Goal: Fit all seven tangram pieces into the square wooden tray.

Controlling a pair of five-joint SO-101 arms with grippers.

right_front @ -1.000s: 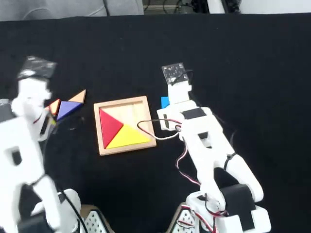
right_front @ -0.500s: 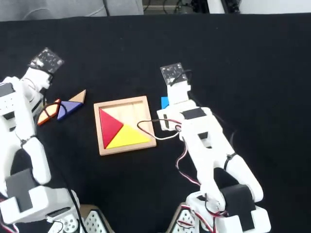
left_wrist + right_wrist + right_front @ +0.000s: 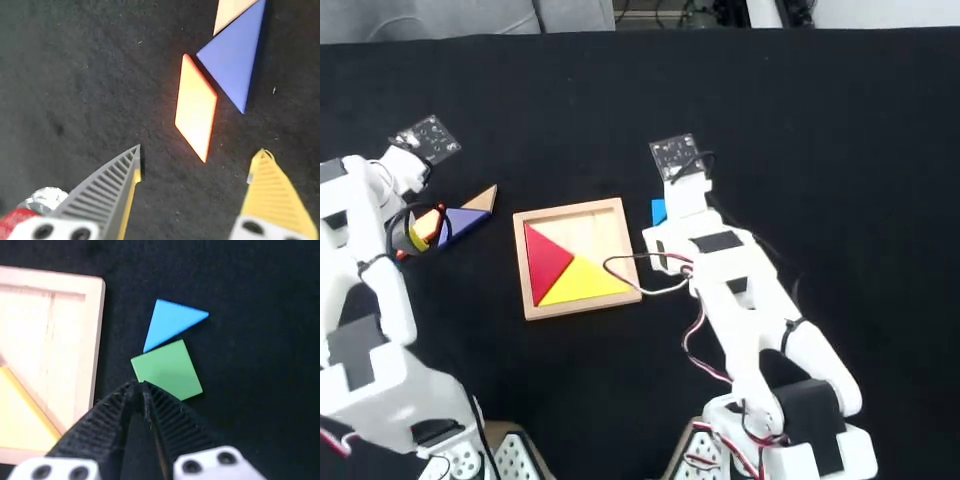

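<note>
Left end effector point(image 3: 200, 150) shifted, orange parallelogram point(image 3: 196, 107) just ahead

Bright, even room light on a matte black desk point(image 3: 840, 120), with hardly any shadow.
From above, my white arms point(image 3: 750, 300) look pale and glary against the cloth. At my left wrist the orange piece point(image 3: 196, 107) glows nearly white and the cloth reads grey. At my right wrist the wooden tray point(image 3: 97, 340) looks washed out.

Tray point(image 3: 570, 206) (holding red triangle point(image 3: 545, 258), yellow triangle point(image 3: 582, 283)), table point(image 3: 820, 120)
</note>
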